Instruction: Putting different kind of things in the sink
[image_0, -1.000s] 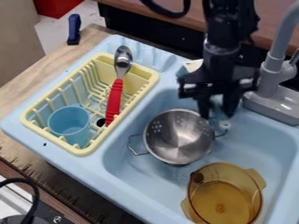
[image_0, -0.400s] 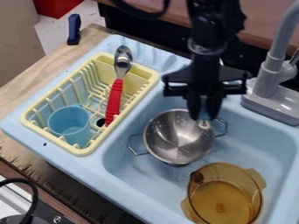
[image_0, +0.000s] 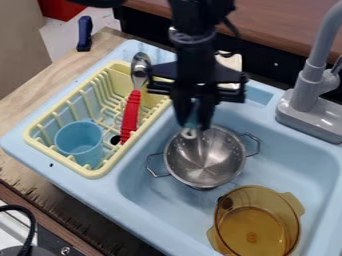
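Steel colander (image_0: 215, 159), teal thing (image_0: 190, 133) in jaws, by rim

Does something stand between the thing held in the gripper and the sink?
Inside the sink, the metal colander shows partly behind the tip of the held teal thing, so it may catch a straight drop. Nothing else visible intervenes.

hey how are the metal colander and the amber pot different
The colander is opaque shiny metal, while the pot is see-through amber. The colander has thin wire handles; the pot has solid lug handles. The colander is dotted with small holes near its rim, but the pot shows none. Both are round and sit open side up in the sink.
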